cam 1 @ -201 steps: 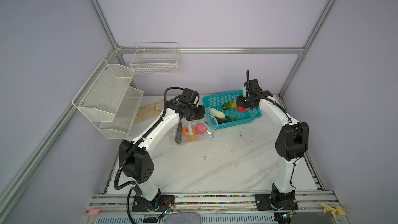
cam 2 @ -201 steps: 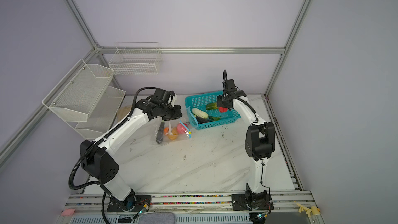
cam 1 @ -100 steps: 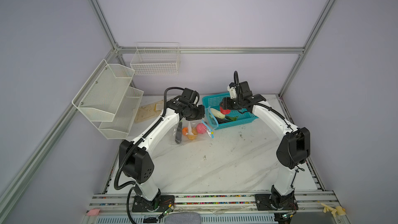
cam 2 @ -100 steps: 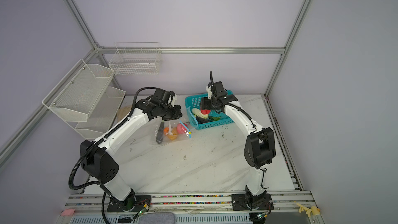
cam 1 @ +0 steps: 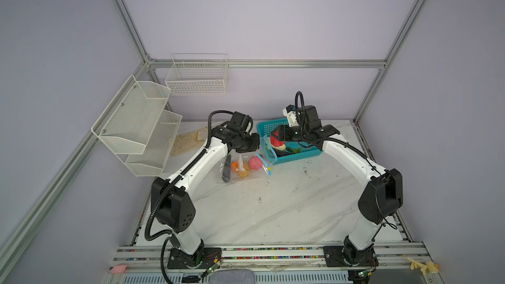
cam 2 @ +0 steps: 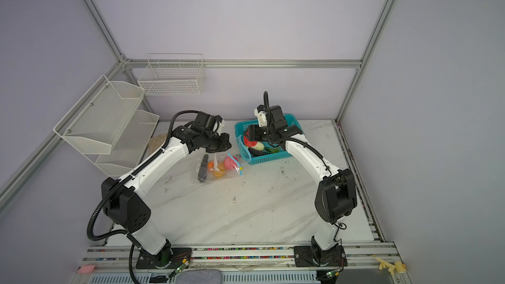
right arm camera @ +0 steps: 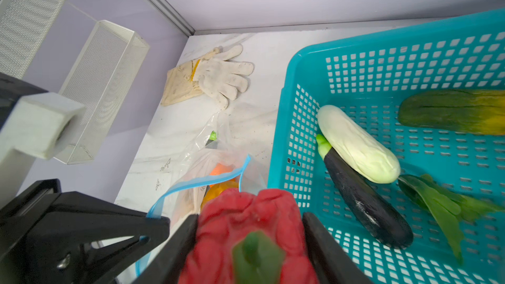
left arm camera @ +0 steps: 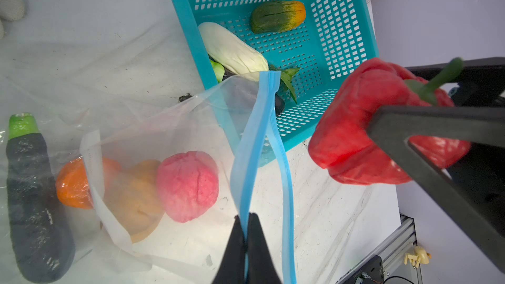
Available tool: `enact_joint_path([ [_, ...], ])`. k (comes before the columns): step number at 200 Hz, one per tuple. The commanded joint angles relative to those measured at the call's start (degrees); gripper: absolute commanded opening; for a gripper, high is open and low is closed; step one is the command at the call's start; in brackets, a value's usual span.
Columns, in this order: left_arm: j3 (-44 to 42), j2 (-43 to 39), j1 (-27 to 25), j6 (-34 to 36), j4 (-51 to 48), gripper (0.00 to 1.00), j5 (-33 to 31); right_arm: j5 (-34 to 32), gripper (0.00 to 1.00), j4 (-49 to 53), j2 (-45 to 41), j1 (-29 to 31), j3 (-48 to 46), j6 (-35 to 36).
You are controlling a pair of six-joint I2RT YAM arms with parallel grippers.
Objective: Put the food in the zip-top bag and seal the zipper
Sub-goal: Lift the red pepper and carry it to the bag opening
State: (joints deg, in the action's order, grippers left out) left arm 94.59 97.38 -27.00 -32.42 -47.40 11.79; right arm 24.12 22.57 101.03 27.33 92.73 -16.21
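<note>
Left fingers (left arm camera: 261,249) are pinched shut on the zipper (left arm camera: 254,143), holding one side of the light blue strip up so the mouth of the zip-top bag (left arm camera: 164,121) gapes open. The bag lies on the table (cam 1: 273,206) just beside the teal basket (left arm camera: 341,23), mouth toward it; the yellow slider tab (cam 1: 269,168) sits at the strip's near end. Inside the bag are a pink piece (left arm camera: 188,185), a yellow-orange piece (left arm camera: 136,198) and an orange piece (left arm camera: 72,184). A dark eggplant (left arm camera: 32,200) lies at the closed end, apparently under the film. Right fingers (right arm camera: 325,247) stand partly spread, clamped on a red pepper (right arm camera: 246,222) held clear of the table, between basket rim and bag mouth. In the basket are a white vegetable (right arm camera: 358,143), a second eggplant (right arm camera: 366,198), a leafy green (right arm camera: 442,203) and a green-and-orange piece (left arm camera: 278,16). Work gloves (right arm camera: 218,77) lie near the back wall.
</note>
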Motion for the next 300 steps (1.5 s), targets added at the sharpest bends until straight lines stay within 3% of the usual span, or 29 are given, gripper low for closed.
enact_joint_path([
  [1, -0.22, -1.97, 0.44, -0.28, 1.8, 0.0, 0.8, 1.68, 0.6, -3.16, -1.8, 1.02, -0.79, -0.2],
  [300, -0.51, -2.43, 0.45, -0.19, 1.74, 0.0, 0.51, 4.72, 0.62, -9.12, 3.05, 4.22, -3.44, 0.94],
])
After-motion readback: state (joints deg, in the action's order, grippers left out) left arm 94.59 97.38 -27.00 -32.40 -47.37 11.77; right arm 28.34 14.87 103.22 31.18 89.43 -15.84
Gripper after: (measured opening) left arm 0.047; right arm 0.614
